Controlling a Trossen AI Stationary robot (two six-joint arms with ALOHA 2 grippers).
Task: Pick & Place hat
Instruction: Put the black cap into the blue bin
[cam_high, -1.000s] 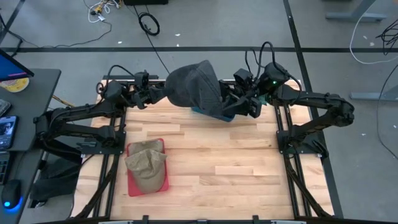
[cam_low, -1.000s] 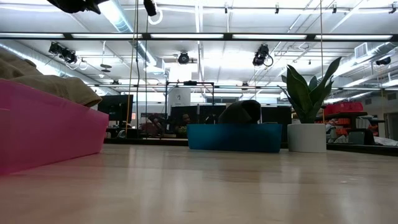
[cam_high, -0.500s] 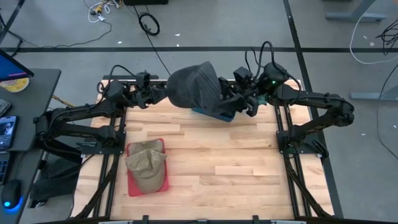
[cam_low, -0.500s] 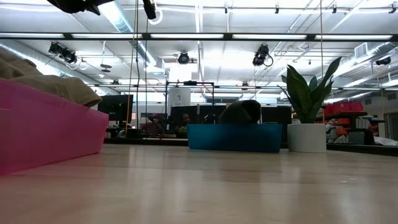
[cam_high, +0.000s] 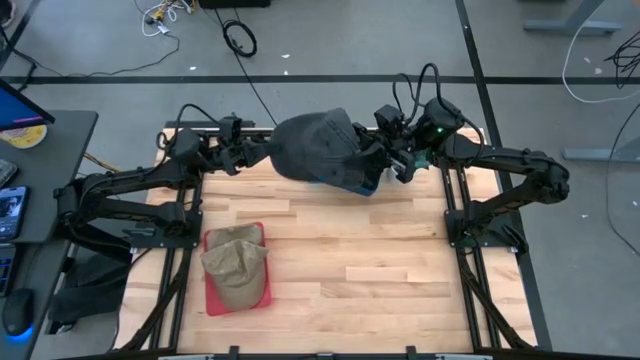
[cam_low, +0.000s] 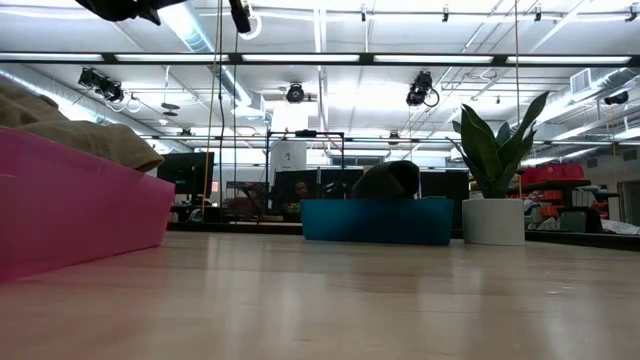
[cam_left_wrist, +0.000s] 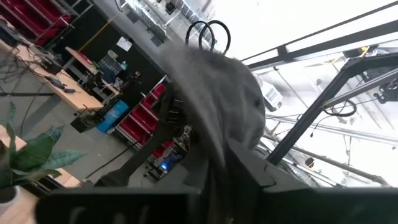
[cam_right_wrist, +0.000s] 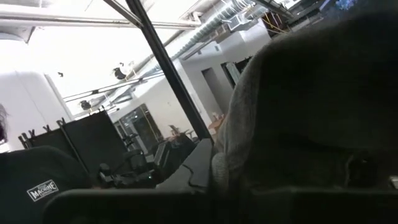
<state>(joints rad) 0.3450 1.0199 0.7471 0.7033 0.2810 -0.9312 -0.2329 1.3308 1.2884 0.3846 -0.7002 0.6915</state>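
On the left part of the wooden desk (cam_high: 380, 270), a pink tray (cam_high: 214, 297) carries a tan cap (cam_high: 235, 262); at table height the same pink tray (cam_low: 70, 205) fills the left edge with the tan cap (cam_low: 70, 128) slumped on top. Farther back, the left arm reaches in from the left side, and its left pincer (cam_high: 262, 152) meets the left edge of the dark grey hat (cam_high: 318, 148), which is held up in the air above the desk's far edge. From the left wrist camera, the grey hat (cam_left_wrist: 217, 102) rises straight out of the dark fingers (cam_left_wrist: 249, 167), so this pincer is clamped on its fabric. Beneath the hat's right part sits a blue bin (cam_high: 362, 186), mostly covered from above; the low camera shows the blue bin (cam_low: 376, 220) resting on the desk, with a dark rounded shape just behind its rim. A potted plant (cam_low: 493, 180) stands just beside the bin on its right. The right pincer (cam_high: 380, 160) comes in from the right side and touches the hat's right edge; in its wrist camera the hat (cam_right_wrist: 311, 106) fills the frame, and its fingers grip the hat.
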